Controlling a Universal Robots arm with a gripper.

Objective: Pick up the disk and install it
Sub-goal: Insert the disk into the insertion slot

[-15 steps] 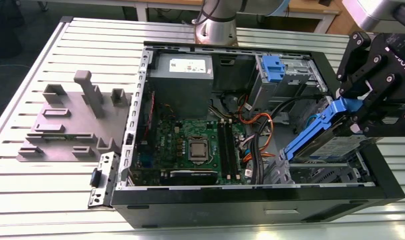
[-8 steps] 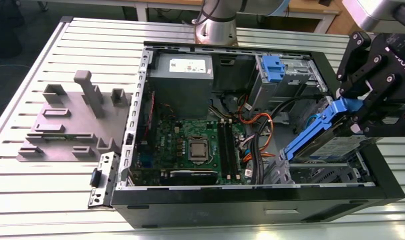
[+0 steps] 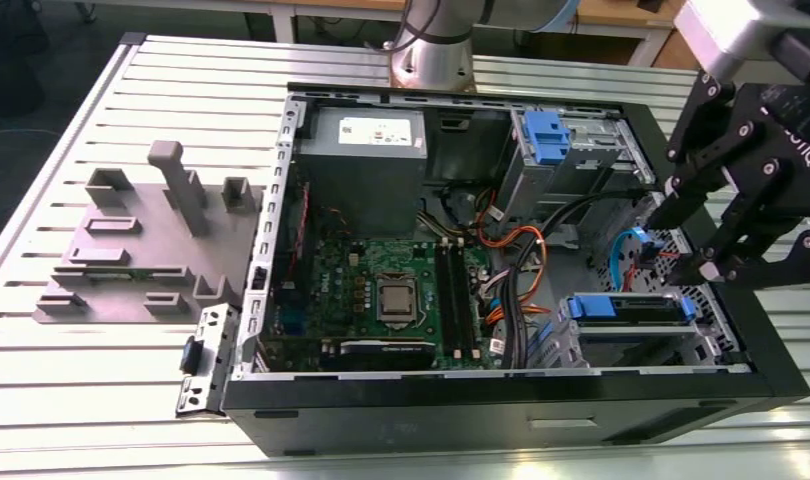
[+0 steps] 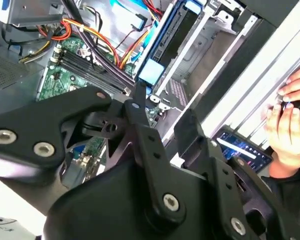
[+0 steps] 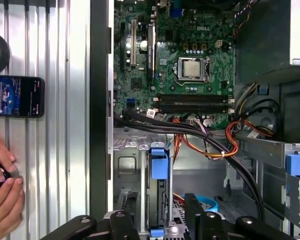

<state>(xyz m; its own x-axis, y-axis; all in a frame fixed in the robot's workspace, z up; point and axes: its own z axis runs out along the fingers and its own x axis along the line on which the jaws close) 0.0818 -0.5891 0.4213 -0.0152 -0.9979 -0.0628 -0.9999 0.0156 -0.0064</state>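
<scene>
one disk (image 3: 628,308) stands on edge in the drive bay (image 3: 639,345) of the computer case (image 3: 512,415) in the exterior view, so i judge it seated. my gripper (image 3: 688,243) hangs beside it, spread and empty. in the second wrist view its blue carrier tab faces me. in the first wrist view, blue frame, dark edge.

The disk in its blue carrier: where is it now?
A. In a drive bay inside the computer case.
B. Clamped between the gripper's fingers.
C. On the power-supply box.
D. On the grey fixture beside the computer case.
A: the exterior view shows the disk seated in the drive bay of the computer case, the open gripper apart from it.
</scene>
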